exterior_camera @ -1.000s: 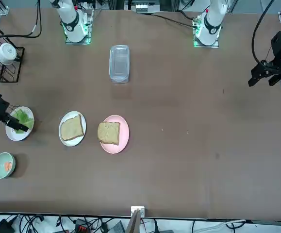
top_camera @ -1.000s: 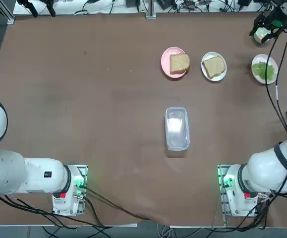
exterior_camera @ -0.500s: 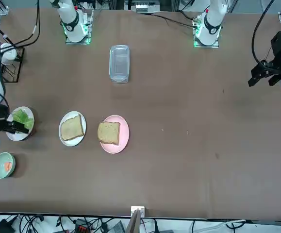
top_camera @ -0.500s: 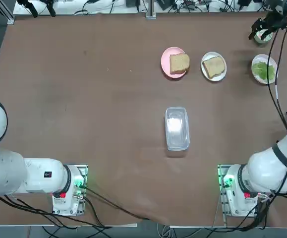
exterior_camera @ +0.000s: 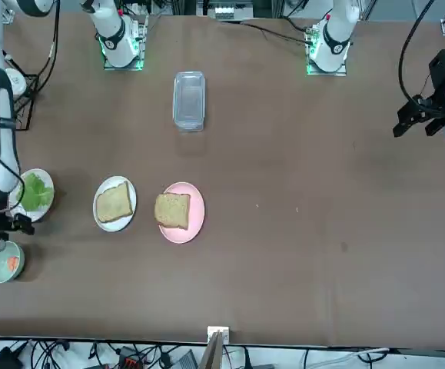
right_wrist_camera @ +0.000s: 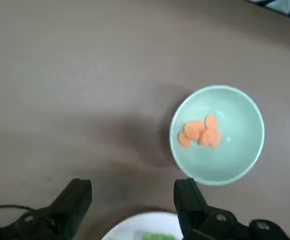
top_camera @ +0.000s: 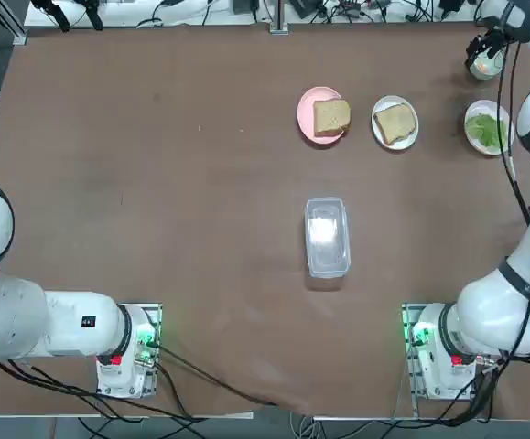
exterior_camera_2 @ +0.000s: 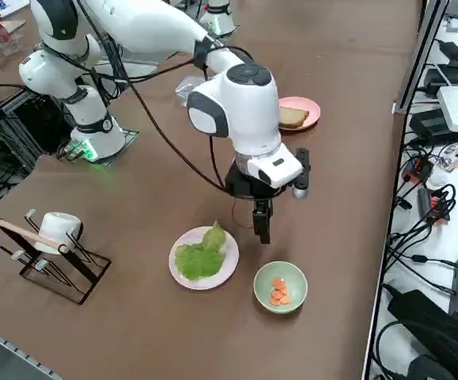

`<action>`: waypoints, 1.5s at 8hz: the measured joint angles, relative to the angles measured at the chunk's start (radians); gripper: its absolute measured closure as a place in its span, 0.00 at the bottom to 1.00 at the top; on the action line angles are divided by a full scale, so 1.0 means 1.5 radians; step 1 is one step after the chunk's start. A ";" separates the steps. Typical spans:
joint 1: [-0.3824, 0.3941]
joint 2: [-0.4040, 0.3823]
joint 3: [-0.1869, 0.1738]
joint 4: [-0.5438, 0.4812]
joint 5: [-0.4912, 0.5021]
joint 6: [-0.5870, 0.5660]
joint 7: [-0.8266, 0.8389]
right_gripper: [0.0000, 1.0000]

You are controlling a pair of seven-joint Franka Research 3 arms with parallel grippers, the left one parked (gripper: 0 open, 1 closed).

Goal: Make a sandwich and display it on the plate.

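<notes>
The right gripper (exterior_camera_2: 260,229) has swung from the lettuce plate (exterior_camera_2: 183,273) towards twelve o'clock and hangs beside the carrot bowl (exterior_camera_2: 281,286). Its jaws stand wide and empty, so the lettuce (exterior_camera_2: 201,256) is still unpicked; both toast slices (top_camera: 331,116) wait on their plates.

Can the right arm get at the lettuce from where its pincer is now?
Probably yes. The right pincer hangs open above the table between the lettuce on its white plate and the pale-green bowl of orange slices. Nothing lies over the leaf, so the way down looks free.

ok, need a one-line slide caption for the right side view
Open right gripper hangs beside the lettuce plate and carrot cup; sandwich unassembled.
</notes>
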 joint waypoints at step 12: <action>-0.028 0.125 -0.001 0.038 -0.043 0.179 -0.080 0.78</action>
